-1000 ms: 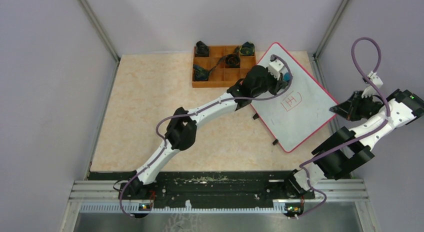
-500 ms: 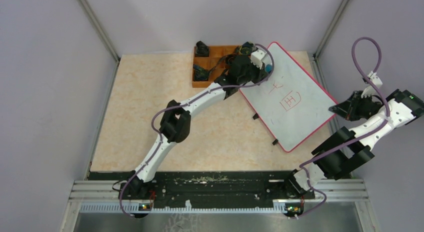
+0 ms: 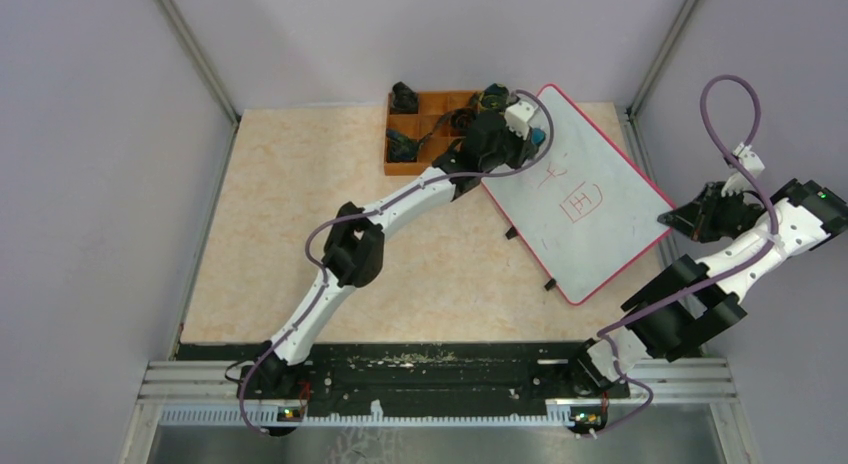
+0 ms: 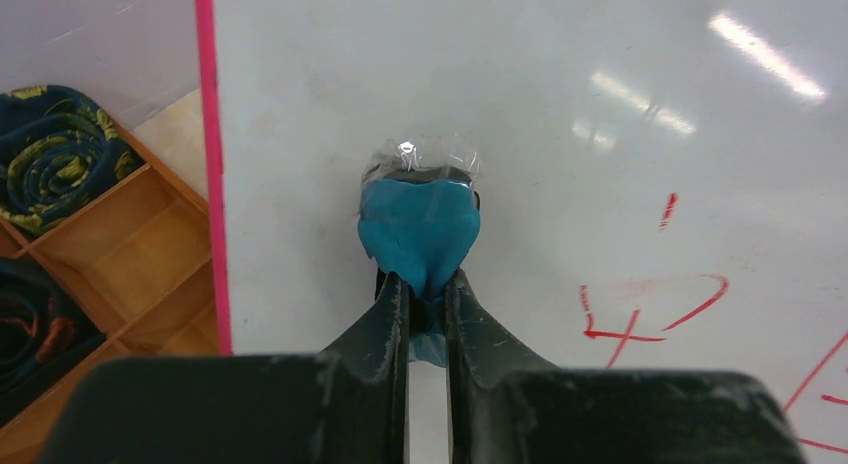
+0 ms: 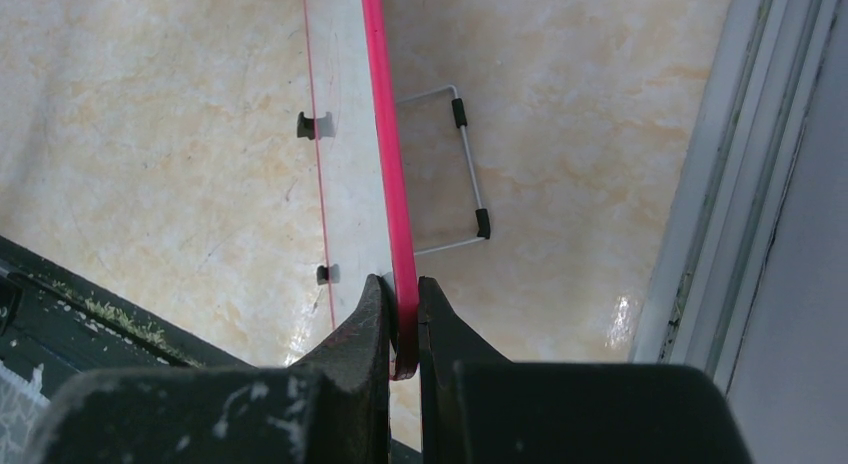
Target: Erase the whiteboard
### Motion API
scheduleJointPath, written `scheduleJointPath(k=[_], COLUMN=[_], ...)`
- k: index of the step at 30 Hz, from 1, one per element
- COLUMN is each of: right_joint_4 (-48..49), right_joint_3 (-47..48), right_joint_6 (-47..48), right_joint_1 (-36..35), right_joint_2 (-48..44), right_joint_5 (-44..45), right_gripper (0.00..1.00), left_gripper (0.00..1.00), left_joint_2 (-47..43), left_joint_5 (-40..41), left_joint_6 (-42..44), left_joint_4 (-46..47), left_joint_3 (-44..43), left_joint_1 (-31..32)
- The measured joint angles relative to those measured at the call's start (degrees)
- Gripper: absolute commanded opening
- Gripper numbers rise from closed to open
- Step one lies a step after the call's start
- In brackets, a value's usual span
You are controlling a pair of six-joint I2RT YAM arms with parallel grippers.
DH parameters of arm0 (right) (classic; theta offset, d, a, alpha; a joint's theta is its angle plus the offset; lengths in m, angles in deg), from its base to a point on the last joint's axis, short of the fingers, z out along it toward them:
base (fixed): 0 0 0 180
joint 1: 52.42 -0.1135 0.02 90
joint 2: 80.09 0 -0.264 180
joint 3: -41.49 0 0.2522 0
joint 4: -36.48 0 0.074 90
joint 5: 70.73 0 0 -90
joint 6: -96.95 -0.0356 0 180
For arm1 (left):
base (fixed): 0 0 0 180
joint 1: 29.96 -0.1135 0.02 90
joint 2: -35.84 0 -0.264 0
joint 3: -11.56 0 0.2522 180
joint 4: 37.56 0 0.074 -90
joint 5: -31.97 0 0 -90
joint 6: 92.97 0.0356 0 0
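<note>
The whiteboard [image 3: 590, 214] lies tilted on the table at the right, white with a red rim, with red handwritten marks [image 3: 580, 199] near its middle. My left gripper [image 3: 533, 136] is shut on a blue eraser [image 4: 420, 219], which presses on the board near its far left rim [image 4: 208, 164]. The red marks [image 4: 650, 309] lie to the right of the eraser. My right gripper [image 3: 672, 219] is shut on the board's red rim [image 5: 385, 164] at its right edge, seen edge-on in the right wrist view.
An orange compartment tray [image 3: 405, 164] with dark rolled items stands at the back, just left of the board; it also shows in the left wrist view [image 4: 120, 254]. The board's wire stand [image 5: 465, 164] shows under it. The enclosure's frame [image 5: 720, 184] stands close on the right.
My left gripper swept the eraser from the board's upper middle to its far left part, uncovering another red mark. It is still moving. The right arm kept still.
</note>
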Motion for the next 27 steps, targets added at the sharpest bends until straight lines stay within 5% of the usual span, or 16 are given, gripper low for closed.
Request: scheduleJointPath(k=[27], right_joint_4=[0.7], right_joint_3=[-0.8], right_joint_6=[0.0], right_joint_1=[0.0], right_joint_2=[-1.0], right_joint_5=[0.2], right_gripper=[0.00], left_gripper=[0.00], left_joint_2=[-0.4], left_joint_5=[-6.3], left_joint_6=[1.3], left_joint_4=[4.6], left_joint_3=[-2.6], left_joint_1=[7.3])
